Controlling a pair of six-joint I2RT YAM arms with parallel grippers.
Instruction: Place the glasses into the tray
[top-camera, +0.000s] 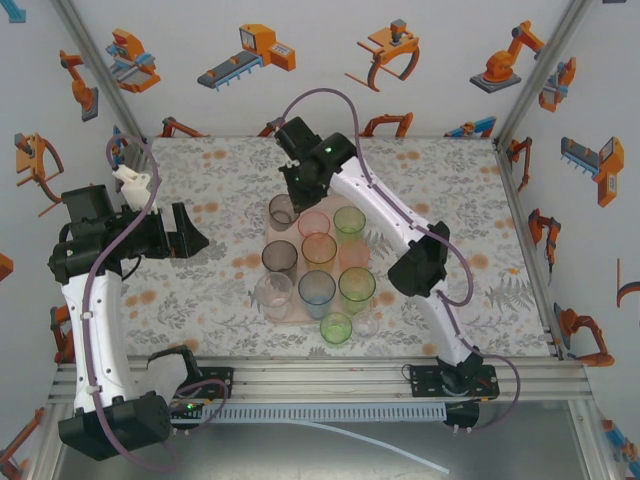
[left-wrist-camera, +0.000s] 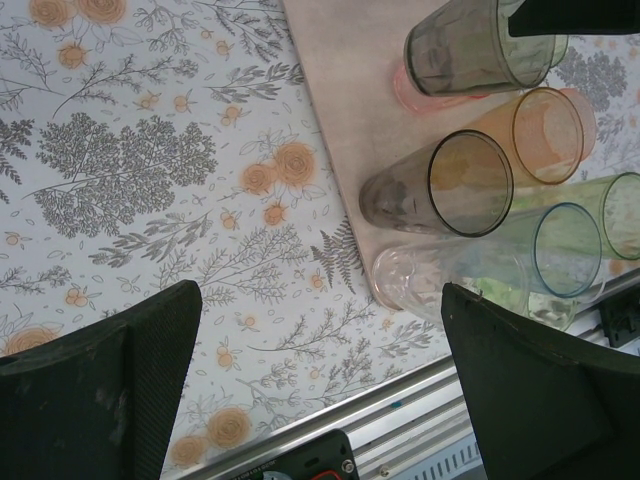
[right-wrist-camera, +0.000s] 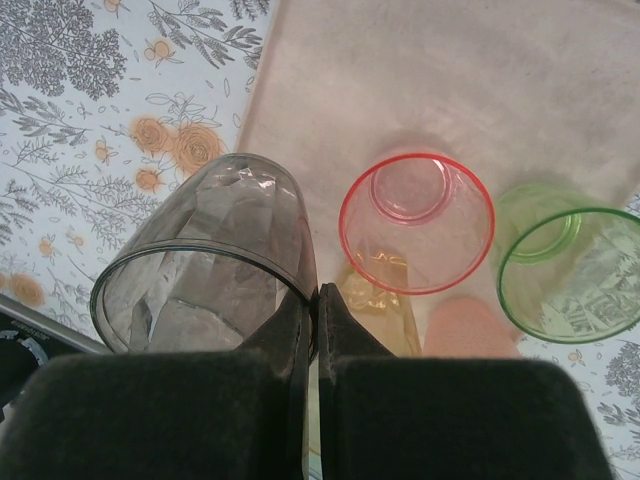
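The right gripper (right-wrist-camera: 318, 325) was pinched shut on the right side of a smoky grey glass (right-wrist-camera: 200, 260), the rim running into the seam between its fingers (barely a sliver of gap showed there). That glass was the far left one of the cluster, above the left part of the tray (right-wrist-camera: 450, 80). Whether its base touched the tray could not be told. Just right of it sat a pink glass (right-wrist-camera: 415, 225), then a green glass (right-wrist-camera: 570, 275), with an orange glass (right-wrist-camera: 375, 300) nearer, all on the tray. The nearer rows held a darker grey glass (top-camera: 280, 258), a blue glass (top-camera: 316, 290) and a clear glass (top-camera: 272, 295). Well to the left, the left gripper (top-camera: 188, 232) hung with its jaws spread wide and empty over the floral tabletop (left-wrist-camera: 150, 170).
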